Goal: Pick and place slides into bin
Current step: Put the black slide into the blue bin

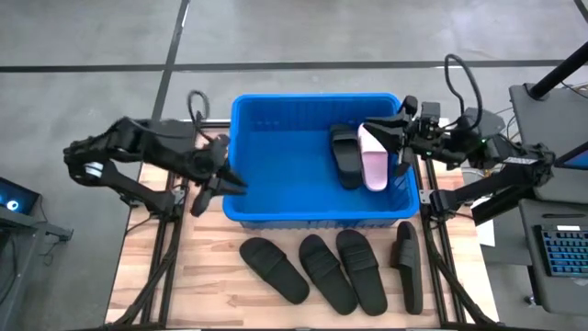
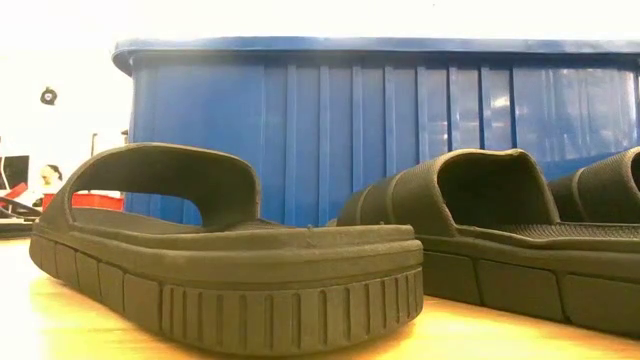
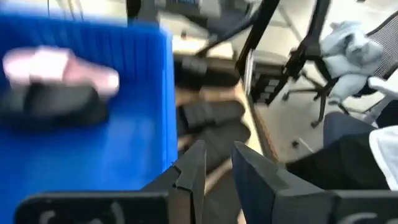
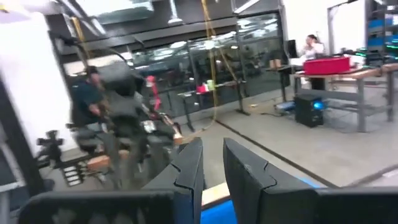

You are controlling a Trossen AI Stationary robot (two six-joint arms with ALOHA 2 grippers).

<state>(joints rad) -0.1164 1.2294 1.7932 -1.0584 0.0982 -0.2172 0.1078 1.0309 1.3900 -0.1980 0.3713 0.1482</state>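
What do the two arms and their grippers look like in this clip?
Both arms are dark, jointed and angular. The left arm has a black cable looping above it; the right arm carries a larger black cable loop. The left gripper and the right gripper each have two flat, dark, angular fingers on a wide black crossbar. No markings can be read.

Matte rubber slides (image 2: 230, 270); glossy plastic bin (image 1: 276, 138); wood table (image 1: 211, 285).

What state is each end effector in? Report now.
Left end effector: nearly closed, holding nothing, at the bin's left wall.
Right end effector: nearly shut, empty, by the bin's right rim.
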